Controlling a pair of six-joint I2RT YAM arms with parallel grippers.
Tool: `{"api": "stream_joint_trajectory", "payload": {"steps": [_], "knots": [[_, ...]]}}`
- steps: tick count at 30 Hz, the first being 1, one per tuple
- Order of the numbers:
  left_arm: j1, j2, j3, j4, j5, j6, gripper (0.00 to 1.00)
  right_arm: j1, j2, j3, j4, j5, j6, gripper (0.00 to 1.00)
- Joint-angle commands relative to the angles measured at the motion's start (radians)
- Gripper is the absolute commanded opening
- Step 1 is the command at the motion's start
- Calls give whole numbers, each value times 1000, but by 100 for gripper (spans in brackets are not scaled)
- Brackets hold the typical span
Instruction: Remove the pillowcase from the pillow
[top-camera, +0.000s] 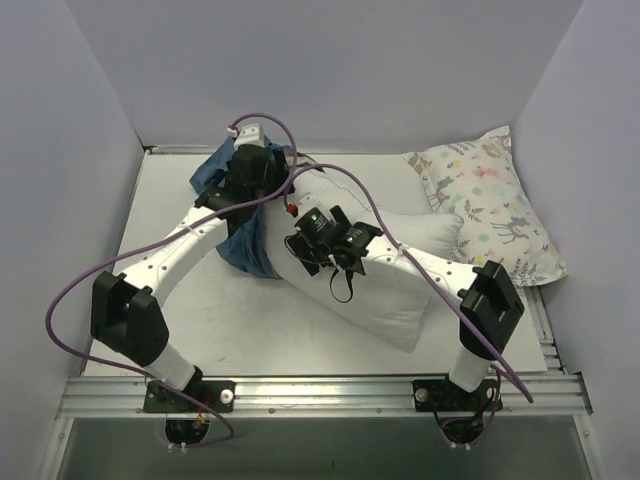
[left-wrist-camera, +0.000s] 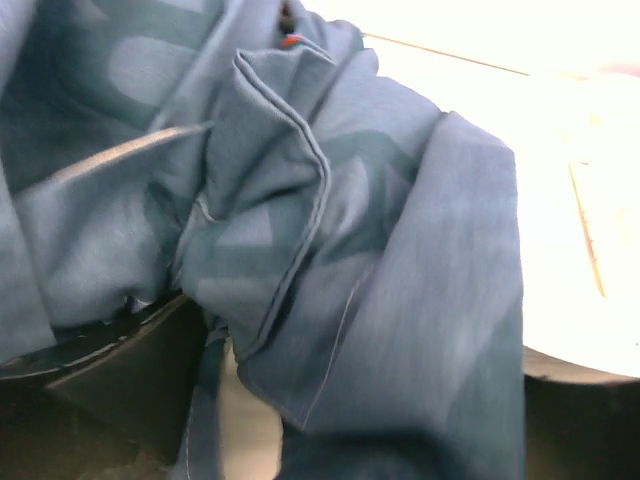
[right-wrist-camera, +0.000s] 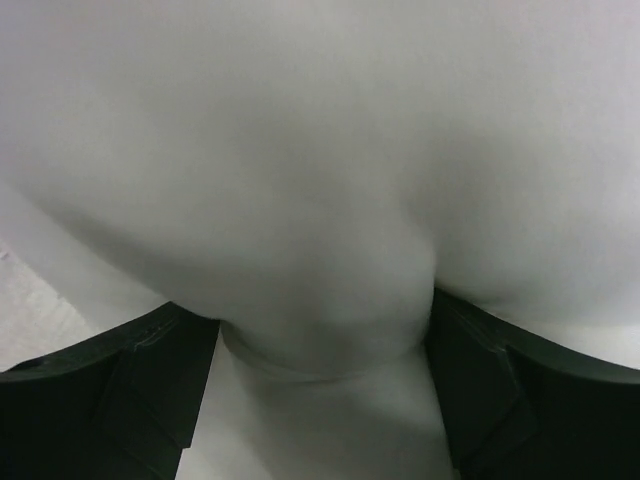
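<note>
The dark teal pillowcase (top-camera: 252, 250) is bunched at the left end of the plain white pillow (top-camera: 400, 290), which lies slantwise in the middle of the table. My left gripper (top-camera: 241, 192) is down in the fabric and open. In the left wrist view the folded pillowcase (left-wrist-camera: 380, 220) fills the left and middle of the frame and covers my gripper (left-wrist-camera: 300, 430); dark fingers show at the lower left and lower right. My right gripper (top-camera: 302, 246) is closing on a pinch of the pillow (right-wrist-camera: 320, 150), with a black finger on each side (right-wrist-camera: 325, 340).
A smaller white pillow with a pastel deer-and-leaf print (top-camera: 490, 205) leans in the back right corner. White walls close in the table (top-camera: 240, 330) on three sides. Purple cables loop from both arms over the work area.
</note>
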Motion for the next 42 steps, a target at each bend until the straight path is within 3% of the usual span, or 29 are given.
{"api": "stream_joint_trajectory", "payload": {"steps": [1, 2, 3, 5, 15, 19, 28, 30, 32, 36, 37, 38, 42], "knots": [[1, -56, 23, -133, 78, 16, 85, -35, 113, -42, -42, -103, 70, 76], [1, -73, 18, -123, 79, 21, 87, -42, 122, -46, -35, -105, 76, 37], [1, -110, 11, -119, 81, 22, 88, -55, 124, -50, -32, -103, 93, 21], [1, -151, -17, -102, 85, 28, 89, -68, 122, -50, -27, -114, 98, 0], [-45, -455, -255, -10, 30, 71, 94, -117, 50, 2, -48, -165, 113, 0], [-45, -431, -307, -57, -42, 85, 95, -117, 12, 33, -78, -200, 113, 0], [-46, -319, -533, 192, 68, 56, 96, -74, -72, 155, -191, -129, 109, 0], [-46, -308, -549, 231, 41, 47, 97, -68, -95, 171, -203, -140, 109, 0], [-45, -284, -508, 166, -74, 33, 96, -56, -124, 178, -219, -135, 104, 0], [-28, -219, -437, 69, -270, 1, 78, -37, -166, 209, -254, -126, 98, 0], [-17, -213, -427, 55, -296, -19, 70, -33, -175, 224, -269, -125, 96, 0], [1, -204, -405, 33, -327, -28, 51, -28, -189, 229, -277, -117, 89, 0], [58, -175, -361, -19, -415, -67, 20, -23, -221, 255, -308, -109, 78, 0]]}}
